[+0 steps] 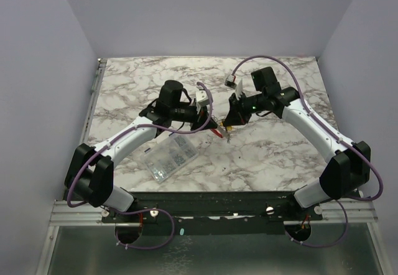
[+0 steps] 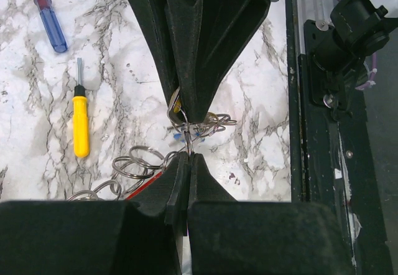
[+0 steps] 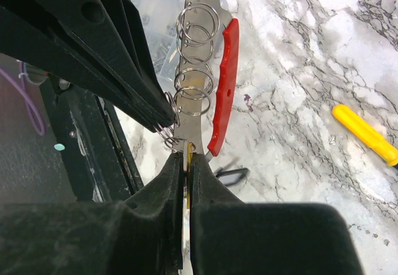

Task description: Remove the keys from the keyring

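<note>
Viewed from above, two black-and-white robot arms are seen meeting over the middle of a white marble table (image 1: 280,157), tips nearly touching. The left gripper (image 2: 188,158) is pressed fully closed on a thin metal piece (image 2: 188,143); whether it is a ring or a key shaft cannot be told. The right gripper (image 3: 186,158) is likewise clamped closed on the lower end of the keyring (image 3: 189,125), and a yellow sliver (image 3: 186,163), apparently a key tag, is pinched between its fingers. The keyring is held between the two grippers. It is made up of a grey metal plate hung with several split rings (image 3: 198,51), and a red curved band (image 3: 224,88) is set alongside at 3 o'clock. In the right wrist view it is stretched from the fingertips toward 12 o'clock. A fleck of blue (image 2: 180,136) is seen just beside the thin metal piece, at 10 o'clock. In the overhead view a clear plastic compartment box (image 1: 171,157) is placed at 7 o'clock from the grippers. In the left wrist view a yellow-handled screwdriver (image 2: 81,125) is laid flat at 9 o'clock and a blue-and-red screwdriver (image 2: 50,23) at 10 o'clock, both well apart from the keyring.
</note>
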`<move>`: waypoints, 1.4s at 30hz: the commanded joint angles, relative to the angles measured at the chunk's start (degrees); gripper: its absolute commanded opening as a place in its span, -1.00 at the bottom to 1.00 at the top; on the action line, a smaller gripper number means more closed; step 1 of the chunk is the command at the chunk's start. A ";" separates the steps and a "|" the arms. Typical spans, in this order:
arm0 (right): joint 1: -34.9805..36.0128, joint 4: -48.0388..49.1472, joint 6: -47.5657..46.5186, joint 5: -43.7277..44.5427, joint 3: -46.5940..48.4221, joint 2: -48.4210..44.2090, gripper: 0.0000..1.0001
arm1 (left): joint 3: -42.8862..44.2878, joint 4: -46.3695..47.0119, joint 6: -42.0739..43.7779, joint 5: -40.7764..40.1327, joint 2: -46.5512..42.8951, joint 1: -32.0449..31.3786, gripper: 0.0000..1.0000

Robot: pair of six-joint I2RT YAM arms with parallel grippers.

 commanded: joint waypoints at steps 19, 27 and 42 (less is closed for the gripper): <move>-1.07 0.01 -0.11 -6.42 -0.11 0.03 -0.99 | 0.58 3.05 -0.57 -1.73 -1.02 0.34 -0.12; -1.08 -0.25 0.12 -6.86 0.50 0.10 -0.99 | 0.97 2.88 0.80 -3.20 -0.18 -0.96 0.06; -1.08 0.90 2.18 -7.53 0.48 0.46 -0.99 | 2.85 2.27 2.67 -5.91 1.81 -3.32 0.11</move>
